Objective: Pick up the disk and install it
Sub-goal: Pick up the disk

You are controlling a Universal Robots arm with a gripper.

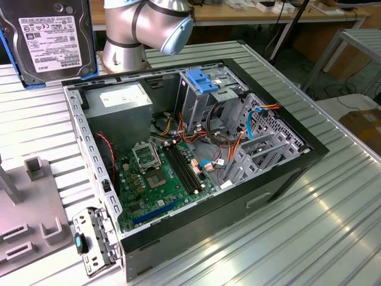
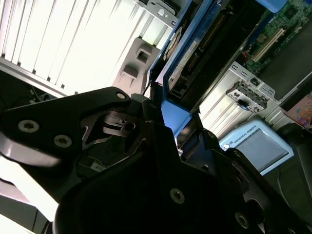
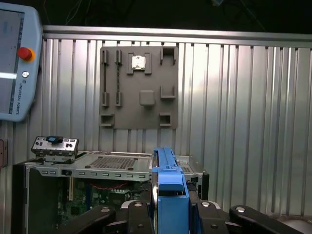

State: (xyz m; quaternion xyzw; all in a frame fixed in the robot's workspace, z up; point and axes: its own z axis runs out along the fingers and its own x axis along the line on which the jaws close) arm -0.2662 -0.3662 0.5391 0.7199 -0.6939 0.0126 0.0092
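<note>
The disk (image 1: pixel 50 39) is a grey metal drive with a white label and blue carrier rails. In the exterior view it hangs in the air at the upper left, above the table and off the case's back left corner. In the first wrist view the disk (image 3: pixel 168 190) stands on edge, and my gripper (image 3: pixel 170 214) is shut on its blue rail, one black finger (image 3: pixel 139 214) on each side. In the second wrist view the disk (image 2: pixel 195 53) reaches away from my gripper (image 2: pixel 173 122), its connector edge showing.
An open computer case (image 1: pixel 309 152) lies on the ribbed metal table, with a motherboard (image 1: pixel 161 173), a power-supply box (image 1: pixel 125 98) and a metal cage topped by a blue bracket (image 1: pixel 202 80). A grey fixture plate (image 1: pixel 30 226) lies left of the case. The arm's base (image 1: pixel 143 30) stands behind it.
</note>
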